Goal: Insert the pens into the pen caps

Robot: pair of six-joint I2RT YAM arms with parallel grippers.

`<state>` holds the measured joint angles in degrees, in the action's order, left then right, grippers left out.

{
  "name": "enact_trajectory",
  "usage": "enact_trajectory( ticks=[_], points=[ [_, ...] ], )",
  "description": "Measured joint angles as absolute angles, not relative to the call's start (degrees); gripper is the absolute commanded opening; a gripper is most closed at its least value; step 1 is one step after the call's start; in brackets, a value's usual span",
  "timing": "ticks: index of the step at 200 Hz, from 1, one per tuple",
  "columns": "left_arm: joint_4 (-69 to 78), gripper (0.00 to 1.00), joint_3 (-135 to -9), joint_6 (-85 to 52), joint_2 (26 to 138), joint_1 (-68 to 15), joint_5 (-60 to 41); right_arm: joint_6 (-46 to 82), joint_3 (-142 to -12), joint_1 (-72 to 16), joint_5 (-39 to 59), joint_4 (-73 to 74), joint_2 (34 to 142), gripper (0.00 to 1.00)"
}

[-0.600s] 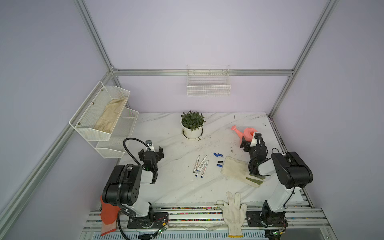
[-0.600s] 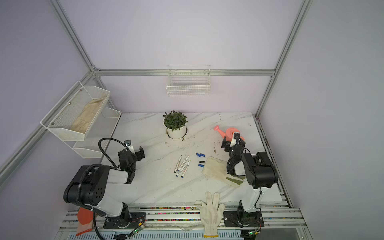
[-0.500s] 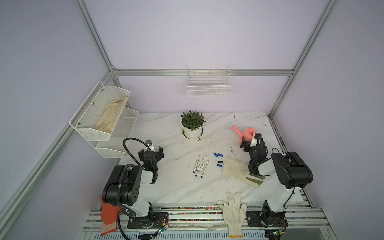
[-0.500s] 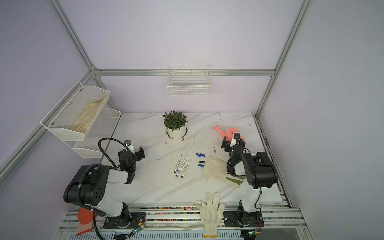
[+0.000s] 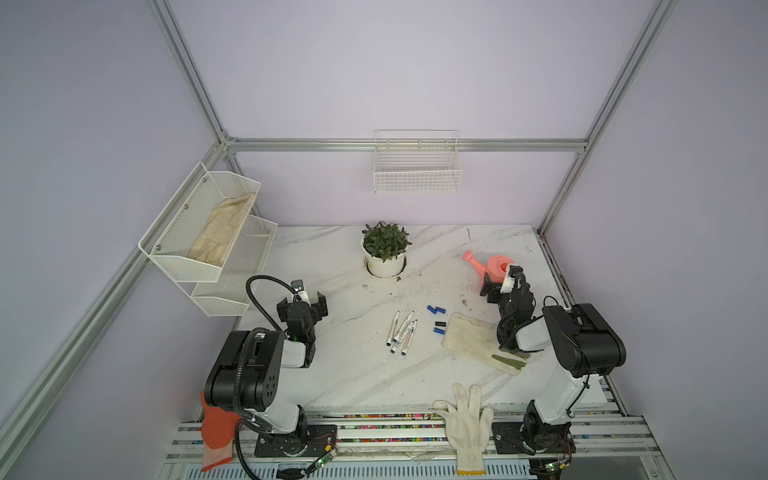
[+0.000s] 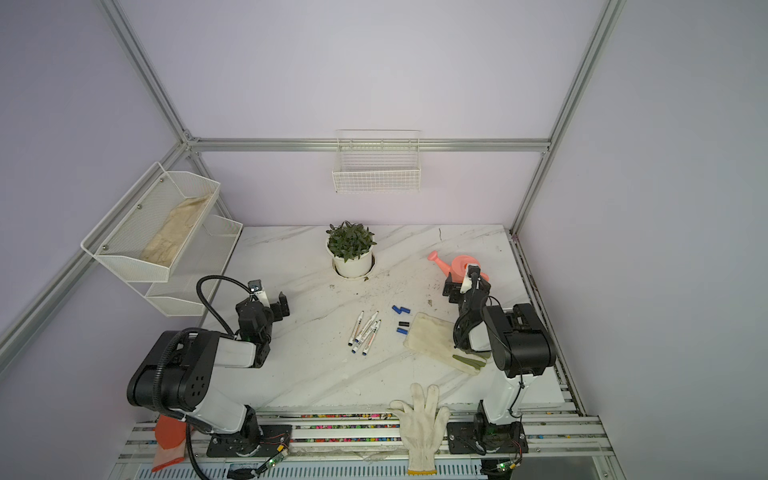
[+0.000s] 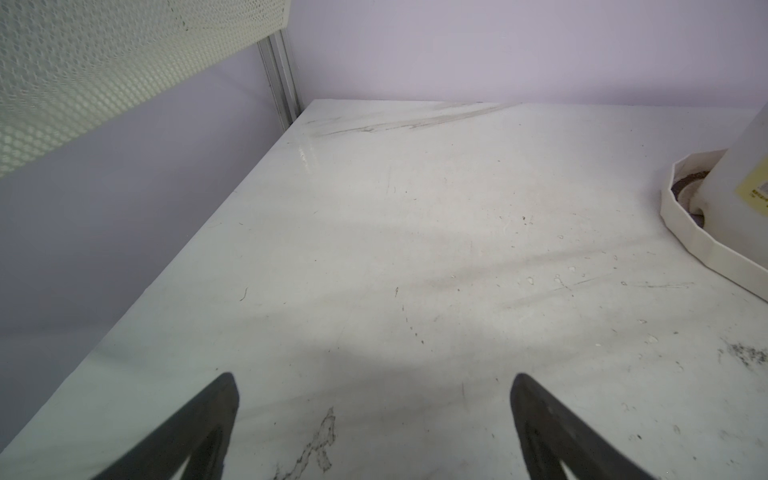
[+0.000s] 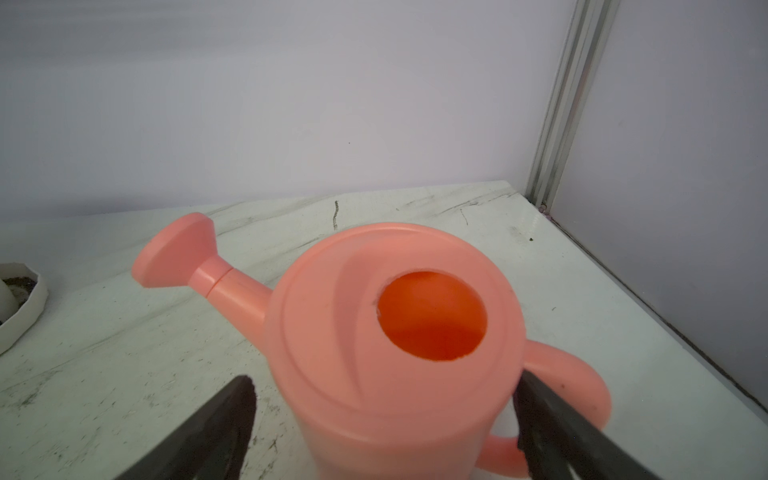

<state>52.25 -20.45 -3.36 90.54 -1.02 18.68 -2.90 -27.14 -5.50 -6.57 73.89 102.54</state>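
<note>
The worktop (image 5: pixel 353 374) carries four pens (image 5: pixel 392 328), four pen caps (image 5: pixel 439 331) (three blue, one black), one potted plant (image 5: pixel 384 245), one watering can (image 5: pixel 492 266) and two gloves (image 5: pixel 469 338).

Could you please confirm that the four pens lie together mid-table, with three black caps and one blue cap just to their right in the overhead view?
Not quite: the cap colours are swapped. Both top views show three blue caps and one black cap just to the right of the four pens, which do lie together mid-table.
</note>
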Motion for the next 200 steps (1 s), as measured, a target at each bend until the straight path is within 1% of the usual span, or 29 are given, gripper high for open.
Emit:
enact_trajectory(
  ticks=[65, 86, 99, 114, 132, 153, 166, 180, 200],
  points=[
    [52.3, 1.0, -20.4, -3.4, 90.5, -1.0, 18.7, -2.6, -27.1, -5.5, -6.4, 73.4, 102.5, 0.97],
    [52.3, 1.0, -20.4, -3.4, 90.5, -1.0, 18.7, -2.2, -27.1, -5.5, -6.4, 73.0, 102.5, 0.88],
    [52.3, 1.0, -20.4, -3.4, 90.5, -1.0, 18.7, -2.1, -27.3, -5.4, -6.3, 72.1, 102.3, 0.87],
    [52.3, 1.0, -20.4, -3.4, 90.5, -1.0, 18.7, -2.3, -29.9, -5.4, -6.3, 65.7, 100.5, 0.8],
    [52.3, 1.0, -20.4, -3.4, 90.5, -1.0, 18.7, -1.6, -37.3, -5.6, -6.9, 55.2, 97.4, 0.79],
    [51.5, 1.0, -20.5, -3.2, 90.3, -1.0, 18.6, 2.5, -44.0, -7.6, -11.7, 48.7, 92.0, 0.76],
    [44.1, 1.0, -22.2, -2.9, 88.3, -1.1, 18.7, 5.5, -46.8, -10.3, -14.2, 45.3, 88.2, 0.76],
    [33.3, 1.0, -27.6, -3.4, 86.0, -1.3, 19.1, 7.2, -50.1, -14.5, -16.7, 41.2, 85.6, 0.76],
    [26.6, 1.0, -33.4, -5.0, 81.9, -2.1, 20.2, 9.0, -53.4, -21.3, -19.0, 35.9, 83.8, 0.76]
  ],
)
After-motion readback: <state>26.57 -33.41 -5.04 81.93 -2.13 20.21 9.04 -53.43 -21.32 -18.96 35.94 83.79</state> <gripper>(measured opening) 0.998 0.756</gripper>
